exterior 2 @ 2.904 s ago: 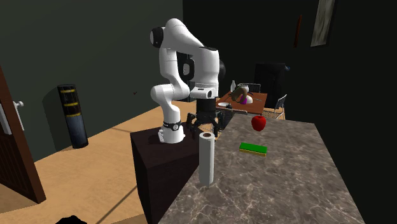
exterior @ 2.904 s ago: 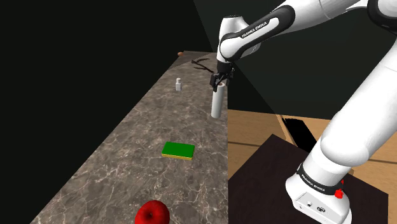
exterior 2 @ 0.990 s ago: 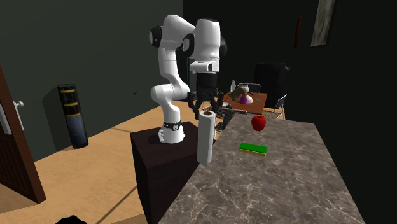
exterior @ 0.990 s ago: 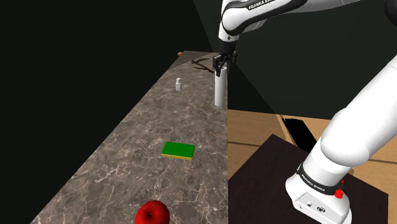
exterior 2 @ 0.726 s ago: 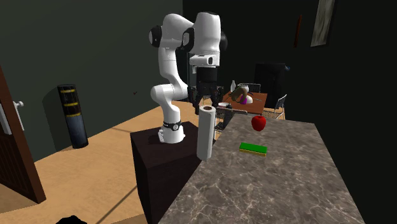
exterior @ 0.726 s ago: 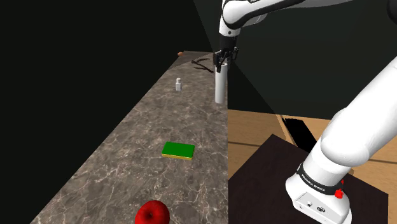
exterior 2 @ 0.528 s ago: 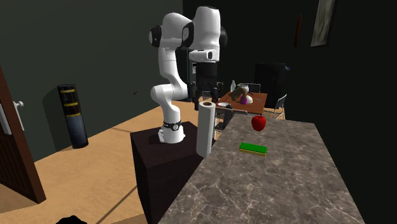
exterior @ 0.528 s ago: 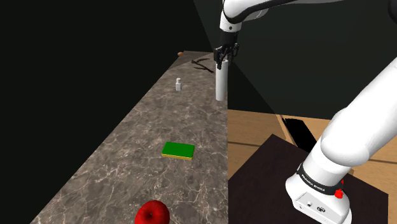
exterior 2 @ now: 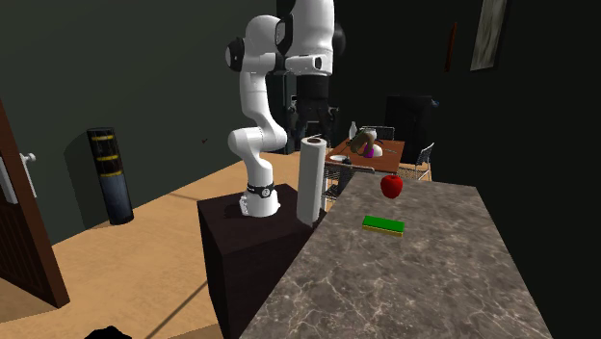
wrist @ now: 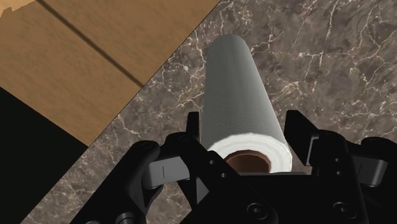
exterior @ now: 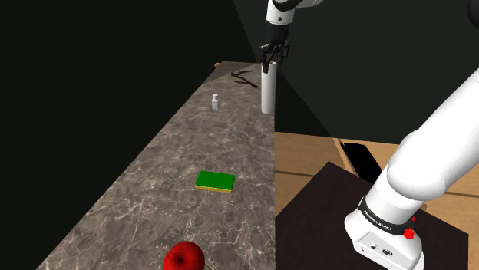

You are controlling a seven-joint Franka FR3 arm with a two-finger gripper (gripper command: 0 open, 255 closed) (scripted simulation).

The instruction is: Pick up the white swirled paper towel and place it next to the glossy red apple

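Observation:
The white paper towel roll (exterior: 267,92) hangs upright in the air over the marble counter's edge (exterior: 269,165) nearest the stand, far from the apple. My gripper (exterior: 271,63) is shut on the roll's top end. In the wrist view the black fingers (wrist: 193,127) clasp the roll (wrist: 238,89) on both sides of its brown core, with marble below. The second exterior view shows the roll (exterior 2: 310,183) under the gripper (exterior 2: 313,135). The glossy red apple (exterior: 183,257) sits at the counter's near end in the shoulder view (exterior 2: 391,186).
A green sponge (exterior: 215,181) lies mid-counter between roll and apple (exterior 2: 384,224). A small white bottle (exterior: 216,101) stands near the far end. The dark stand (exterior 2: 241,241) borders the counter. Beyond are wooden floor, a laden table (exterior 2: 371,149) and a black cylinder (exterior 2: 109,175).
The arm has risen, carrying the roll straight up from just above the counter to well above it. The grip has stayed the same.

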